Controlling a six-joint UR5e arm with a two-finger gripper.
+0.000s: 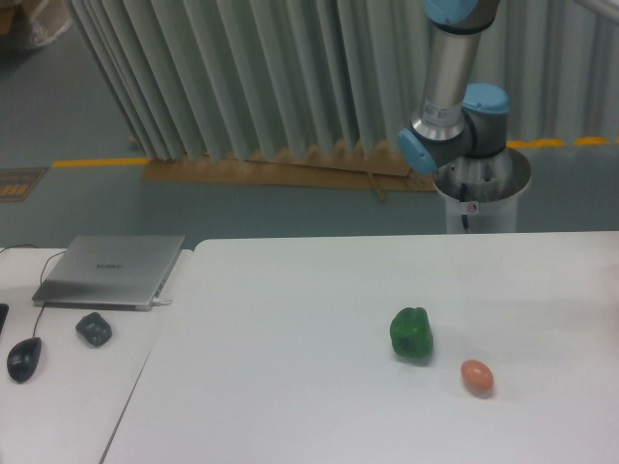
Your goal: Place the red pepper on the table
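The red pepper is out of view. The large white table (290,387) fills the lower part of the camera view. On it lie a green bell pepper (412,334) and, to its right, a small orange-brown egg-shaped thing (477,377). Only the arm's base and lower joints (455,126) show behind the table's far edge at the upper right. The arm runs out of the top of the frame, and the gripper is not in view.
A smaller white desk (58,406) stands at the left with a closed grey laptop (111,271), a dark mouse (24,359) and a small dark lump (94,330). A pleated grey curtain (242,77) hangs behind.
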